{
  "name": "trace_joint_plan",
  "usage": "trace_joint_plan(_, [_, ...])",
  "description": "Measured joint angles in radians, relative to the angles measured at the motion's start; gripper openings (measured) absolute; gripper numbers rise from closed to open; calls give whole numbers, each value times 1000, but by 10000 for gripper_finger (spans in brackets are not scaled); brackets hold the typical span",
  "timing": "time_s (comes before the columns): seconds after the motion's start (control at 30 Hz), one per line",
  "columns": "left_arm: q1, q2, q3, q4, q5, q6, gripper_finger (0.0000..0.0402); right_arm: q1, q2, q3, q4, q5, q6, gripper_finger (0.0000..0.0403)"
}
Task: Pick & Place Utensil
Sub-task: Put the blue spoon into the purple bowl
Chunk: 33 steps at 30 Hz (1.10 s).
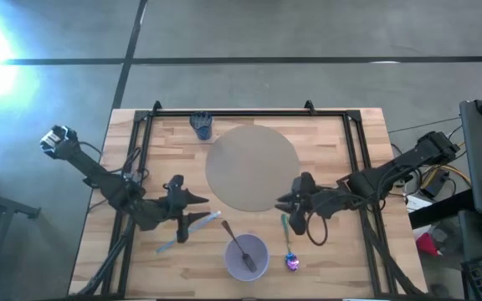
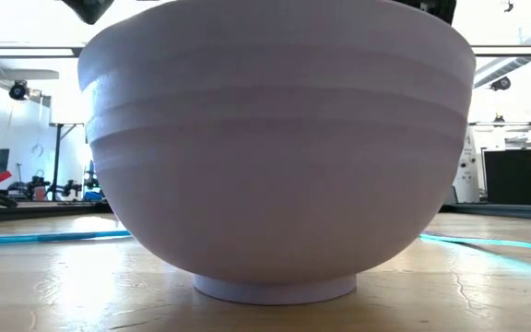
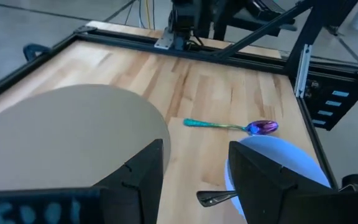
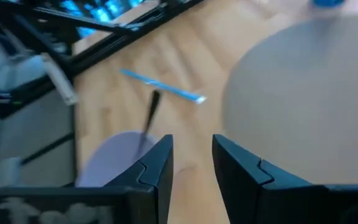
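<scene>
A lavender bowl [image 1: 258, 266] stands near the table's near edge and fills the low view [image 2: 275, 148]. A dark utensil [image 1: 241, 247] lies in it, its handle over the rim [image 3: 215, 198]. An iridescent spoon [image 1: 289, 247] with a teal handle lies flat on the wood right of the bowl [image 3: 229, 126]. A light blue utensil [image 1: 189, 232] lies flat left of the bowl [image 4: 163, 86]. My left gripper [image 1: 197, 209] is open and empty at the mat's left near side, above the blue utensil's far end. My right gripper [image 1: 284, 205] is mostly closed and empty, just beyond the spoon's handle end.
A round tan mat [image 1: 252, 167] lies in the middle of the table. A blue object [image 1: 202, 125] stands at the far edge. A black frame [image 1: 249, 113] runs along the table's far side and both flanks. Bare wood shows between mat and bowl.
</scene>
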Motion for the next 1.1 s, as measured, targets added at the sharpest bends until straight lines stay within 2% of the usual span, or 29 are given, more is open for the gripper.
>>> trace_joint_plan(0.33, [2,-20,0,-29,0,65,172,5,54,46,0,-229,255,107])
trace_joint_plan(0.57, [2,-22,0,-64,0,65,172,10,195,189,-15,-354,259,107])
trace_joint_plan(0.7, [2,-22,0,-76,0,60,172,10,267,328,-217,-360,239,107])
trace_joint_plan(0.9, [2,-22,0,-85,0,59,172,12,375,481,-616,-357,340,107])
trace_joint_plan(1.1, [2,-22,0,-95,0,85,172,17,473,484,-723,-374,420,107])
